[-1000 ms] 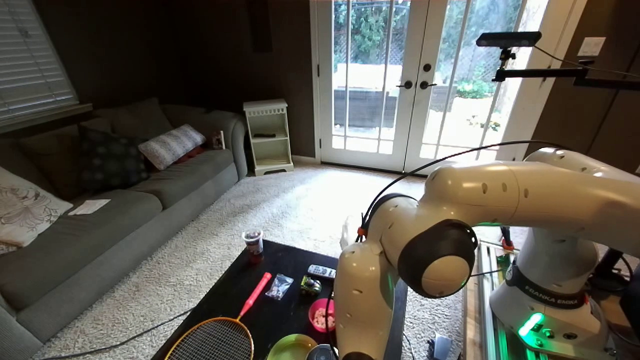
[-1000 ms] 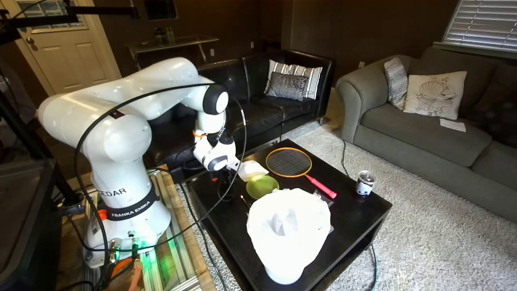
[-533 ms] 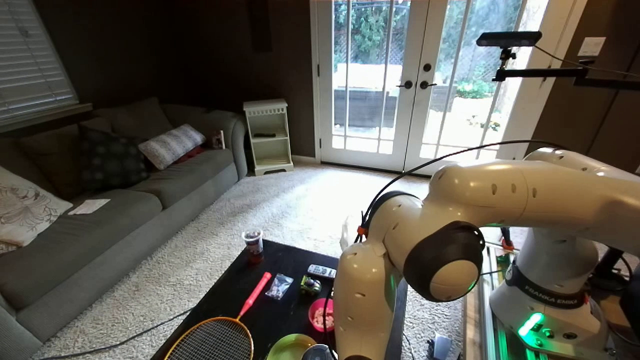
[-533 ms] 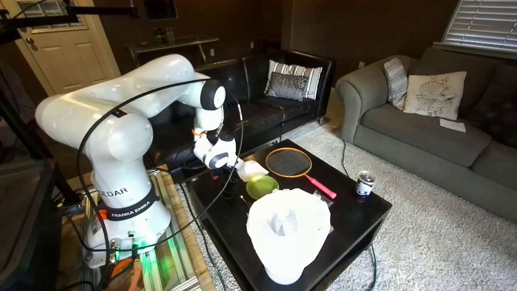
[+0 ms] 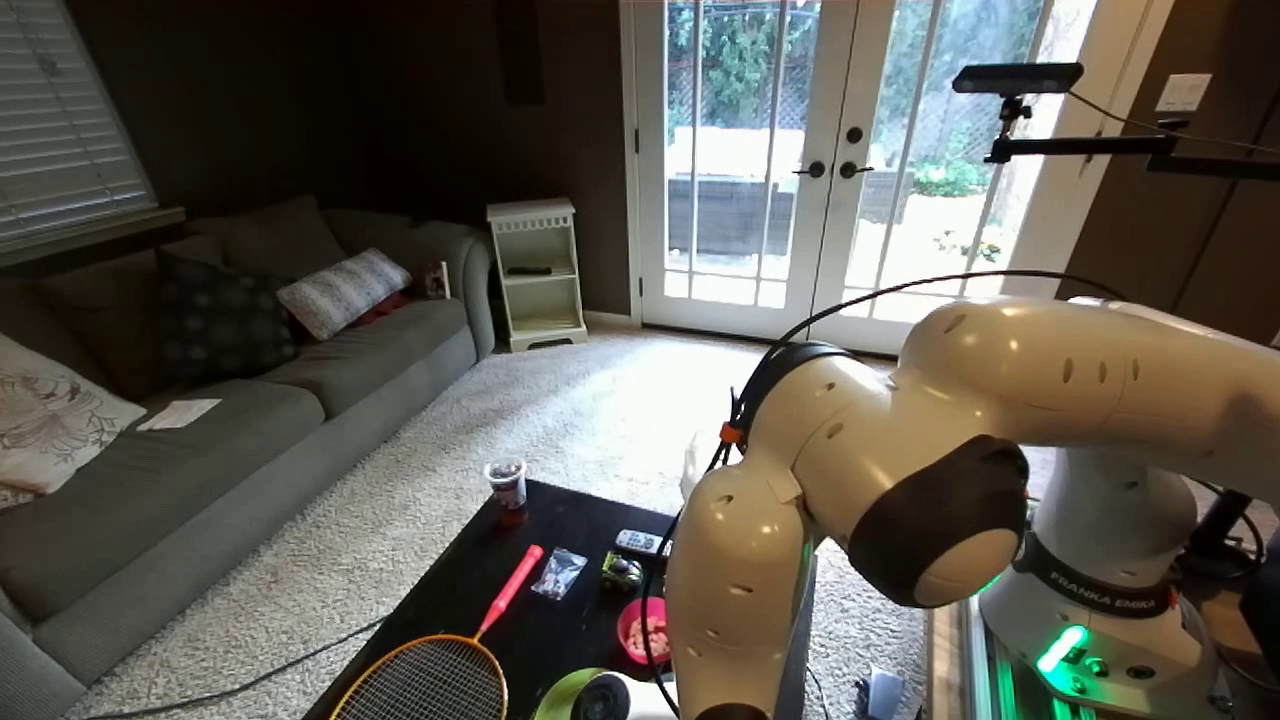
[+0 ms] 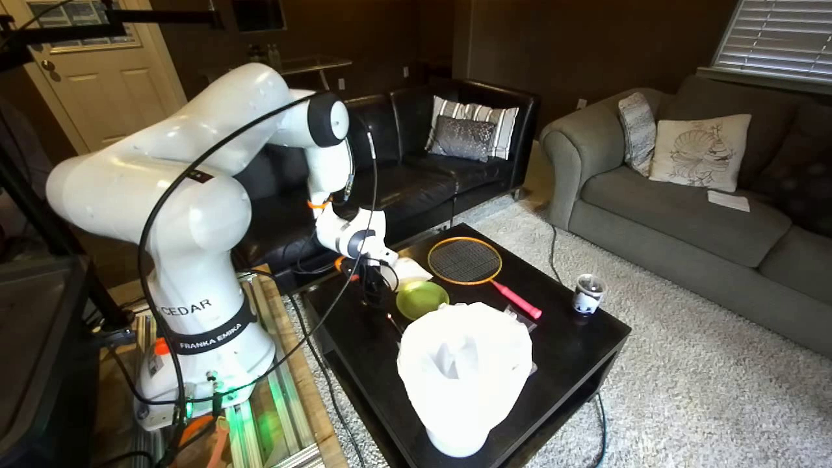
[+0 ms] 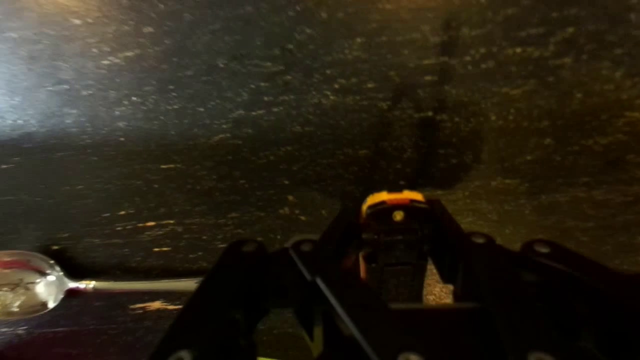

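"Wrist view: what are the fingers (image 7: pixel 448 235) doing?"

"They're clamped on a black object (image 7: pixel 397 227) with an orange-yellow edge, one finger on either side. Exactly what it is, I can't tell."

"And beside it?"

"A metal spoon (image 7: pixel 115 286) lies on the desk (image 7: pixel 200 125) to the left, its bowl outermost, its handle running out of sight behind the finger on that side."

"Where is all this on the desk?"

"In an exterior view, the fingers hang just left of a green bowl (image 6: pixel 422 301), at the desk's left side; a badminton racket (image 6: pixel 471 265) lies farther right, and a white-lined bin (image 6: pixel 448 403) stands nearer."

"Anything more?"

"In an exterior view, a pink bowl (image 5: pixel 636 609) of pale pieces (image 5: pixel 646 637) sits left of the arm (image 5: pixel 740 590); a green toy vehicle (image 5: pixel 622 571) lies just beyond it, then a remote control (image 5: pixel 640 542), and a cup (image 5: pixel 507 487) stands at the far left corner."
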`<move>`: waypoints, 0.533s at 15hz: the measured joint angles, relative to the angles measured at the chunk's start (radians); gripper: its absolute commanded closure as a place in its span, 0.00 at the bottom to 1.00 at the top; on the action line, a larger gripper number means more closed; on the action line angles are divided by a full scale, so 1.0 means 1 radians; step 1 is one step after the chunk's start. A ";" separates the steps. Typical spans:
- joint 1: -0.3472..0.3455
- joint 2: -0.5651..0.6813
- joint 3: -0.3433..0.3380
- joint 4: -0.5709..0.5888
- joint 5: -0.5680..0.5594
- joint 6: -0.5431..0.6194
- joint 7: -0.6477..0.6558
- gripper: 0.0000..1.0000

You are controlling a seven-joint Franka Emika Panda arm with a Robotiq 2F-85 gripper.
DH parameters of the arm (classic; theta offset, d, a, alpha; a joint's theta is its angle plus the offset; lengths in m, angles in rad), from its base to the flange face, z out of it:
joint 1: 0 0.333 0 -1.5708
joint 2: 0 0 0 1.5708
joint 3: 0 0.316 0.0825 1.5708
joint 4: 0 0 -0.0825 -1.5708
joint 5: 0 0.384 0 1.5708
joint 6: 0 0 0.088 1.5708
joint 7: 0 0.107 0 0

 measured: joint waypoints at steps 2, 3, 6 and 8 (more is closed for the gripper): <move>0.008 -0.034 -0.011 -0.009 -0.056 -0.125 -0.002 0.87; 0.007 -0.046 -0.012 -0.008 -0.085 -0.185 -0.004 0.87; 0.005 -0.070 -0.009 0.005 -0.174 -0.362 -0.019 0.87; 0.006 -0.069 -0.003 0.028 -0.231 -0.473 -0.027 0.87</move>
